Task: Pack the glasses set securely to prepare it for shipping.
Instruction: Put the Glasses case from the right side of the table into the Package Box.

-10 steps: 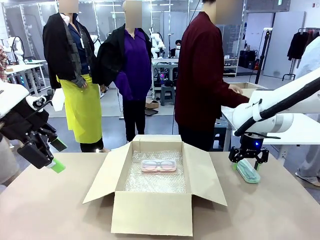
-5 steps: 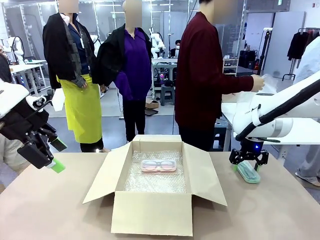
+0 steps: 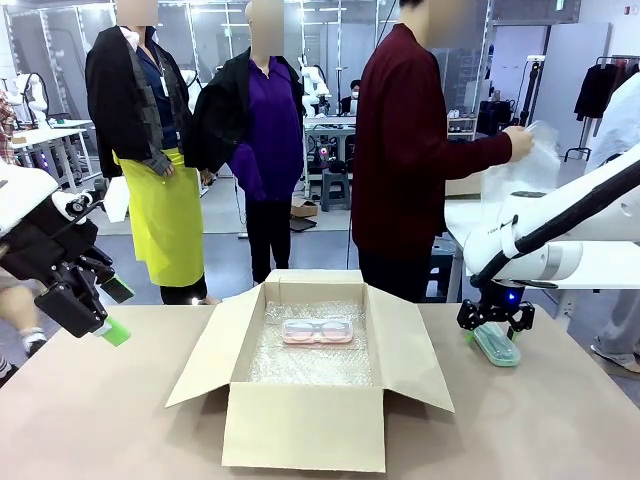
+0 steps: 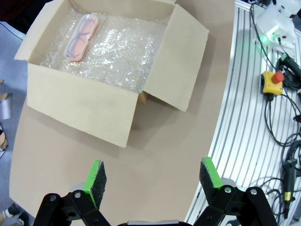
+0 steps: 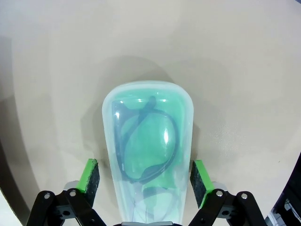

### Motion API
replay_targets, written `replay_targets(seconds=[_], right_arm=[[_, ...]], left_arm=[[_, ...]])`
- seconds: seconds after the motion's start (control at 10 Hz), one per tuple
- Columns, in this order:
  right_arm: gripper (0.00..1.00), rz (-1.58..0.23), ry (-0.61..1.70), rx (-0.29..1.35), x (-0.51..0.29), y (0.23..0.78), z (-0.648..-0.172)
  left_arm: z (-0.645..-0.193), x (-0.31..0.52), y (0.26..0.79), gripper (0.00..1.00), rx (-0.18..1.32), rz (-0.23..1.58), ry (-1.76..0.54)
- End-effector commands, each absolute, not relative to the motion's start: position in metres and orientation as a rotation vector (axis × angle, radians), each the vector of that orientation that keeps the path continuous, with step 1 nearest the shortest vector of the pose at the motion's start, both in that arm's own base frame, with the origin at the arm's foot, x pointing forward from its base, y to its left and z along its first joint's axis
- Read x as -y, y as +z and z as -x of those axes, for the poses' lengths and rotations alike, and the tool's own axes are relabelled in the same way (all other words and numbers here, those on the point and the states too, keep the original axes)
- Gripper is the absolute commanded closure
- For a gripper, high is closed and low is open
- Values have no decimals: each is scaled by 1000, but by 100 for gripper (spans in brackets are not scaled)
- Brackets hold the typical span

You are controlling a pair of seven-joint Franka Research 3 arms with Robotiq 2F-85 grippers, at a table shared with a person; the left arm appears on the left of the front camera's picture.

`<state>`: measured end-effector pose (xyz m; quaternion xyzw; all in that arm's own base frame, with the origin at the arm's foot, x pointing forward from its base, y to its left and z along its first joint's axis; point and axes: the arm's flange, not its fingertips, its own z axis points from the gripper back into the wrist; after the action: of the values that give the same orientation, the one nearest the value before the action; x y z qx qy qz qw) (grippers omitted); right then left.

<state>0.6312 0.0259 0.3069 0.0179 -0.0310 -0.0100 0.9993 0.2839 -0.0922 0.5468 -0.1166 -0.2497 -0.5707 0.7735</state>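
Observation:
The glasses set is two cases. The translucent pink case (image 3: 317, 331) (image 4: 81, 36) lies on bubble wrap (image 3: 310, 368) inside the open cardboard box (image 3: 300, 425) (image 4: 80, 110). The mint green case (image 3: 496, 343) (image 5: 148, 155), with dark glasses showing inside, lies on the table right of the box. My right gripper (image 3: 495, 325) (image 5: 145, 172) is down over it, its green pads (image 5: 91, 175) on either side of the case's far end, with a thin gap on the left. My left gripper (image 3: 115, 311) (image 4: 153, 174) hangs open and empty above the table's left side.
A person in a dark red top stands behind the box, with a hand (image 3: 518, 143) holding up a clear sheet of bubble wrap (image 3: 530, 175) at the right. A yellow stop button (image 4: 272, 82) and cables lie on the metal rail beside the table.
My right gripper has sunk a little around the mint green case and its jaws have narrowed. The person has lifted the bubble wrap sheet higher at the right. My left arm has stayed put.

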Motion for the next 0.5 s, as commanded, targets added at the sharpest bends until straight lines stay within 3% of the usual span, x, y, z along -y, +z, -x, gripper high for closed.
replay_targets(seconds=[0.0, 0.4], right_arm=[[14, -30, -15, 55, -26, 308, -632], [53, -12, -18, 45, -25, 307, -635]], left_arm=[[-284, 90, 547, 0, 545, 250, -1254], [-284, 90, 547, 0, 545, 250, -1254]])
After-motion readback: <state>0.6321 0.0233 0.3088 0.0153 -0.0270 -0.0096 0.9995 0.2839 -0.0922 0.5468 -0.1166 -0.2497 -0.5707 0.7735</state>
